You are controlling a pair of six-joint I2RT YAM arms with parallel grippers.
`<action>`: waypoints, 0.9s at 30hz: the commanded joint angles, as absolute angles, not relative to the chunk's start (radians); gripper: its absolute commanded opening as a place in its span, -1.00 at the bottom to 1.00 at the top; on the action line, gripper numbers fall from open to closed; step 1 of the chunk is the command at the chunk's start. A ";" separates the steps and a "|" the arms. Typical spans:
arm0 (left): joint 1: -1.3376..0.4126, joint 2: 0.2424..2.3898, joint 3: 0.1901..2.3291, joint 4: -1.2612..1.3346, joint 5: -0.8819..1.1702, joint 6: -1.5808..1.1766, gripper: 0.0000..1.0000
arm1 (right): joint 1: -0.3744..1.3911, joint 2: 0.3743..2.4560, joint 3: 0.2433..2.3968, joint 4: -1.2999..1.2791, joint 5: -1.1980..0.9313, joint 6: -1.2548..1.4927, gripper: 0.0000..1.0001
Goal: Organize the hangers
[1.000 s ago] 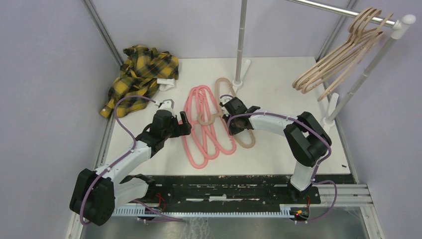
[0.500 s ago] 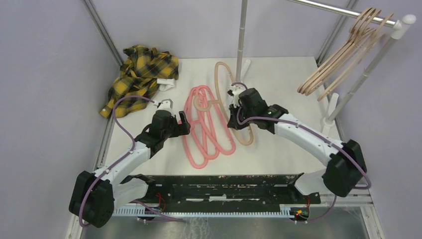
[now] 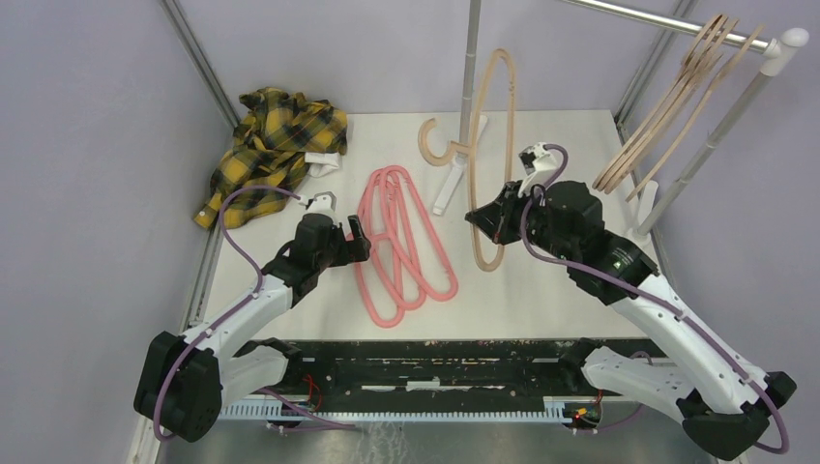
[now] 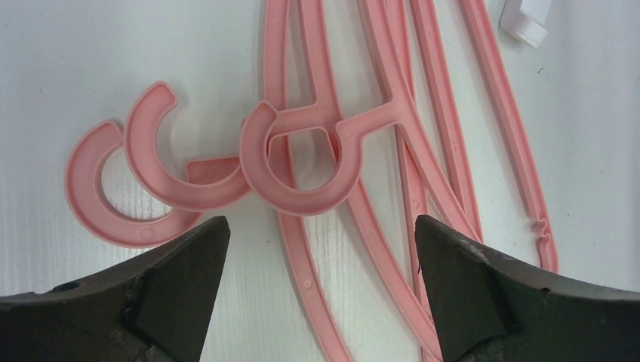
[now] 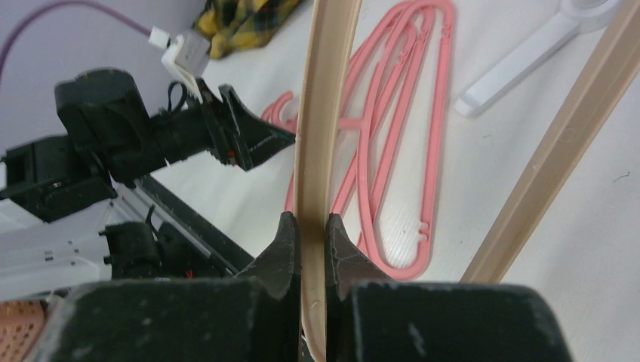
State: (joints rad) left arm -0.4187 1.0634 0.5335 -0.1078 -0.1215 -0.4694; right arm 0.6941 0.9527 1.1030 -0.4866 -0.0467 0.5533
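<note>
Top external view, with both wrist views. Three pink hangers of flat moulded plastic, with rounded triangular outlines and C-shaped hooks, lie overlapped on the matte white table at centre. The left gripper hovers over the table just beside those hooks, its dark wedge-shaped jaws spread wide and holding nothing. That arm reaches forward low with its elbow bent. The right gripper is clamped on one thin side bar of a beige hanger. This hanger is held up in the air to the right of the pink set, its loop rising toward the far side and its hook pointing left past the grey upright pole. The right arm extends diagonally from the near right corner, wrist turned toward centre. More beige hangers hang bunched on the metal rail at far right. A crumpled yellow plaid shirt lies at the far left corner.
</note>
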 commanded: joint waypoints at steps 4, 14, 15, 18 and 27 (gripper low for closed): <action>-0.420 1.058 0.563 -0.056 -0.100 -0.526 0.99 | 0.699 0.930 1.160 -0.341 0.279 0.648 -0.99; -0.420 1.030 0.562 -0.052 -0.089 -0.522 0.98 | 0.692 1.124 1.317 -0.105 0.441 0.640 -0.98; -0.419 1.027 0.562 -0.053 -0.089 -0.522 0.98 | 0.688 1.146 1.338 -0.090 0.456 0.636 -0.98; -0.419 1.018 0.559 -0.054 -0.089 -0.522 0.98 | 0.659 1.184 1.380 -0.052 0.490 0.646 -0.97; -0.419 1.004 0.553 -0.058 -0.084 -0.522 0.98 | 0.501 1.257 1.377 0.043 0.429 0.819 -0.97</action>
